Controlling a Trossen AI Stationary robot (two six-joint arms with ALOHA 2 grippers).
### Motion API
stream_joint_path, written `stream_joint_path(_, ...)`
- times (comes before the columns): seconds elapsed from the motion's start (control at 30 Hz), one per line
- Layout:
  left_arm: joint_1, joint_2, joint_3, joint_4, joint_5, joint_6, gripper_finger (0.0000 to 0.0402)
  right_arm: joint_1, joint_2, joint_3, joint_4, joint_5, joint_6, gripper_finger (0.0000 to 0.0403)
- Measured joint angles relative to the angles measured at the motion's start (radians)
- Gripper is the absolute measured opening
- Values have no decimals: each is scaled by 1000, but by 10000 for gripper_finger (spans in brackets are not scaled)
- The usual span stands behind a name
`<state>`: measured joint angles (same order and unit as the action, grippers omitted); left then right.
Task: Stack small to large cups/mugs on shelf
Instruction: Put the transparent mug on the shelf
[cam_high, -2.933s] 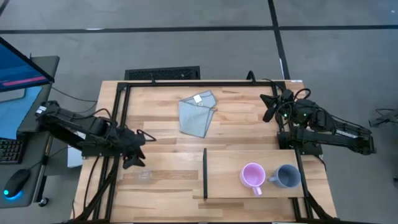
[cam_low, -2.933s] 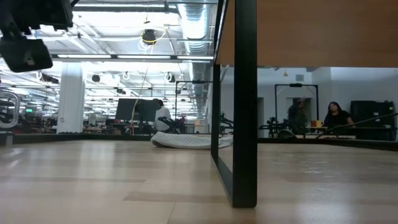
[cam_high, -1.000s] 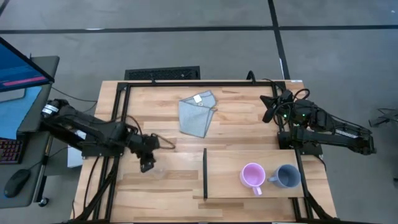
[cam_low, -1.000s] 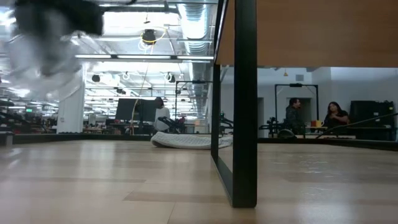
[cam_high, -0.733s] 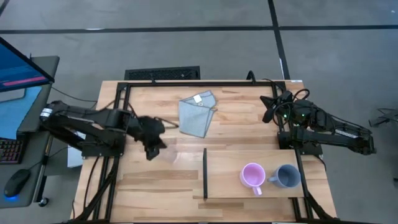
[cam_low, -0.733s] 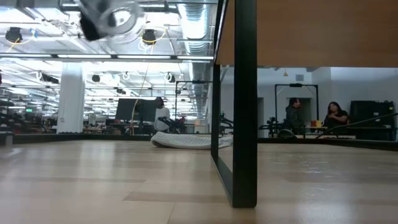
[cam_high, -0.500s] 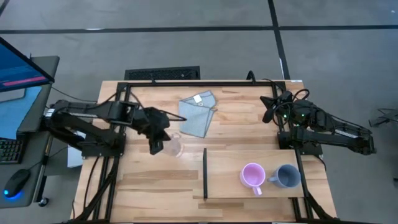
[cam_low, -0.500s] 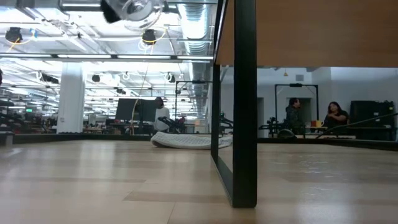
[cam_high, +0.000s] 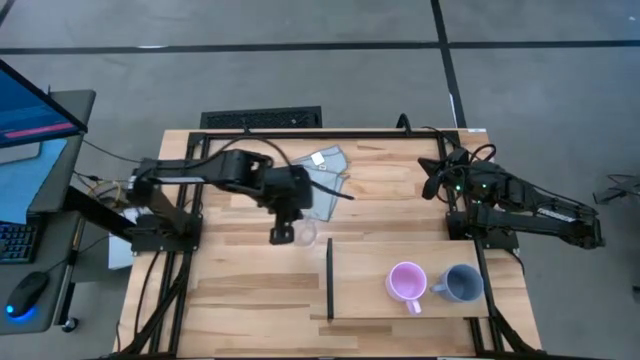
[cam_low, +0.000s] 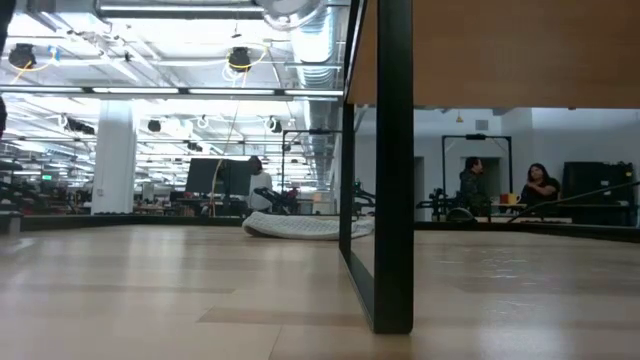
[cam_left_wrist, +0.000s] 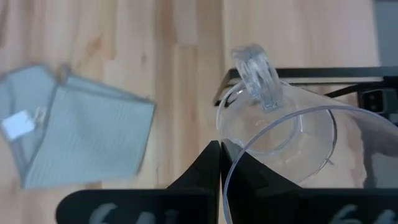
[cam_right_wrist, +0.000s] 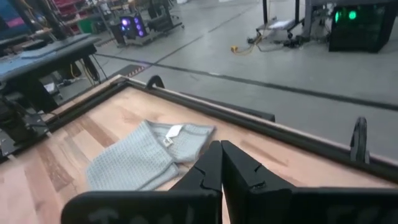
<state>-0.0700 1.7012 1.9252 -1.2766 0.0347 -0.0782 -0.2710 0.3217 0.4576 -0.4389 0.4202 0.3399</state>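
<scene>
Clear cup (cam_high: 303, 233) (left gripper (cam_high: 284, 232) pinching it) now nearer shelf (cam_high: 400, 258).

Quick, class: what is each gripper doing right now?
Left gripper: shut on the clear cup, in the air.
Right gripper: shut, holding nothing.

Open-plan robotics lab: ceiling lights (cam_low: 238, 58), monitors (cam_low: 215, 176), distant workstations.

— What carries everything?
— A light-wood table (cam_high: 250, 290) in a black frame. A raised shelf (cam_high: 365, 300) sits on its near right part, with a black divider strip (cam_high: 329, 278) along its left end.
— What lies on them?
— A folded light-blue cloth (cam_high: 322, 185) on the table; a pink mug (cam_high: 406, 282) and grey-blue mug (cam_high: 461, 283) side by side on the shelf.
</scene>
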Motion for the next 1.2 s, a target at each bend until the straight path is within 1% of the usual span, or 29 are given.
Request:
stream_joint_path(0.1, -2, 72, 96, -33, 33, 23, 0, 0, 0, 0, -36, 0, 27, 24)
stream_joint_path(0.33, -30, 197, 276, -44, 31, 29, 0, 0, 0, 0, -107, 0, 52, 24)
stream_joint_path(0.43, -34, 227, 325, -40, 18, 30, 0, 0, 0, 0, -128, 0, 53, 24)
stream_joint_path(0.5, -31, 239, 338, -29, -23, 36, 0, 0, 0, 0, -141, -1, 53, 24)
stream_joint_path(0.6, -11, 249, 339, -7, -134, 64, 0, 0, 0, 0, -138, -3, 52, 24)
stream_joint_path(0.63, 3, 250, 336, 3, -147, 74, 0, 0, 0, 0, -139, -4, 52, 24)
stream_joint_path(0.67, 18, 249, 332, 20, -140, 76, 0, 0, 0, 0, -138, -4, 52, 24)
stream_joint_path(0.77, 62, 249, 329, 97, -26, 54, 0, 1, 0, 0, -138, -8, 52, 24)
stream_joint_path(0.83, 73, 249, 329, 127, 8, 50, 0, 1, 0, 0, -138, -13, 49, 24)
stream_joint_path(1.0, 52, 249, 328, 111, 22, 51, 0, 1, 0, 0, -138, -28, 46, 24)
stream_joint_path(1.2, 0, 249, 328, 137, 21, 52, 0, 1, 0, 0, -138, -30, 45, 24)
